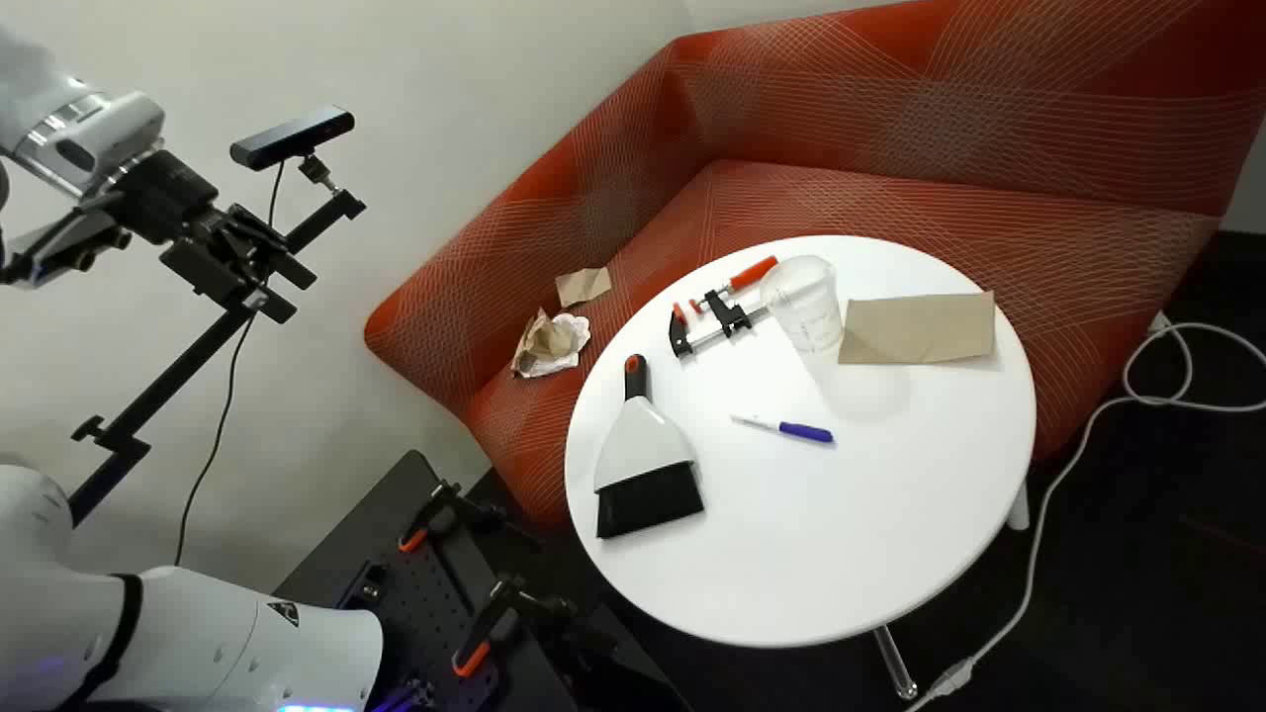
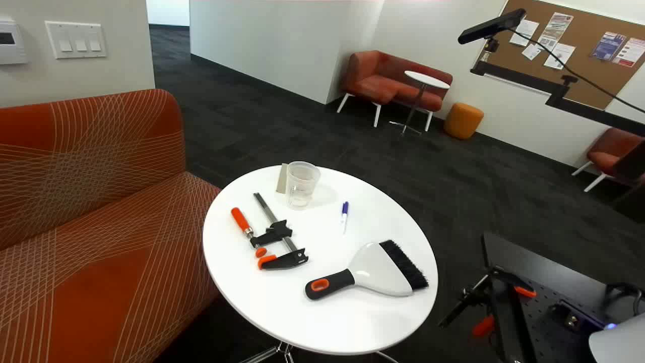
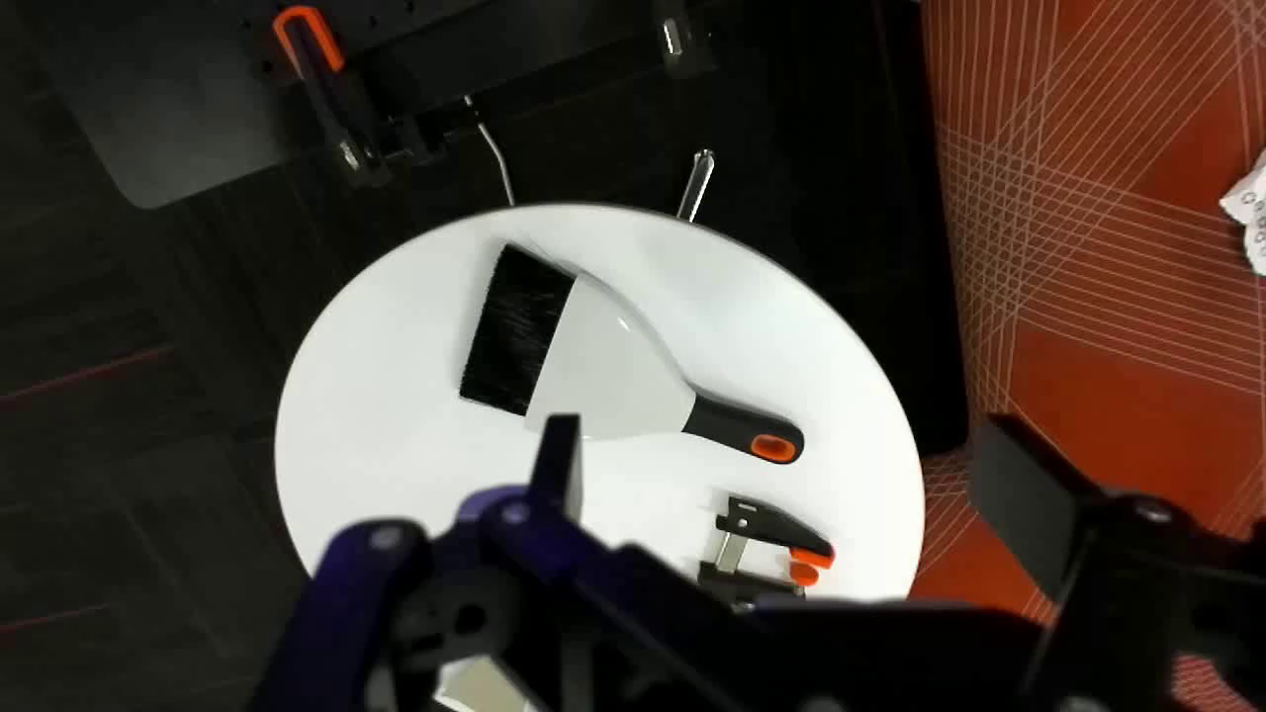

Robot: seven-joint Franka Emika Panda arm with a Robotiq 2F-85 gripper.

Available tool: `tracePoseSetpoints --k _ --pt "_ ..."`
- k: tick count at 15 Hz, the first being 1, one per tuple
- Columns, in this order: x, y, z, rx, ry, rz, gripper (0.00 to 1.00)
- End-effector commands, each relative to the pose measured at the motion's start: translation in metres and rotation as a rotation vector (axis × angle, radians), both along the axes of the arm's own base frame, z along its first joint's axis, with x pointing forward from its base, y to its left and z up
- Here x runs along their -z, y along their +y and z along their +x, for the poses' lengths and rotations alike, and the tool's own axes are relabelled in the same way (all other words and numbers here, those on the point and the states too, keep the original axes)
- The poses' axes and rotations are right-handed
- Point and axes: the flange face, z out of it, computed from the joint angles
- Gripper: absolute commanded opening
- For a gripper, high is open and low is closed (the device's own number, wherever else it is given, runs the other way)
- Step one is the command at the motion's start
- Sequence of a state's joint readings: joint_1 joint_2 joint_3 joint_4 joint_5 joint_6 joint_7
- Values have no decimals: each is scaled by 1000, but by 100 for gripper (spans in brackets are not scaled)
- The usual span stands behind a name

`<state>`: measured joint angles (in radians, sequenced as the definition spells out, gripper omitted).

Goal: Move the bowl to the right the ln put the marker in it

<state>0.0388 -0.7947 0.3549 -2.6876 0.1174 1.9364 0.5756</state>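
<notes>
On the table (image 1: 791,554), taking twelve as the far rim in an exterior view, the bowl (image 1: 806,311) stands upright at twelve, sheet (image 1: 920,329) flat just beside it between one and two, bar clamp (image 1: 730,312) at eleven with its bar angled toward the bowl, hand brush (image 1: 645,443) at nine, handle toward ten, bristles toward eight. Near centre lies the marker (image 1: 799,430), six o'clock from the bowl, three o'clock from the hand brush. Off the table, sofa (image 1: 870,188) runs from about nine through twelve to three, paper scraps (image 1: 551,341) on its seat at ten; mounting board (image 1: 420,583) at eight.
</notes>
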Motion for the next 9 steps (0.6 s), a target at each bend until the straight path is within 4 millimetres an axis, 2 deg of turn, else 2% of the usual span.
tracePoseSetpoints --k 1,9 --pt "0 0 0 0 1 0 100" --pt "-1 -2 3 2 -1 6 100"
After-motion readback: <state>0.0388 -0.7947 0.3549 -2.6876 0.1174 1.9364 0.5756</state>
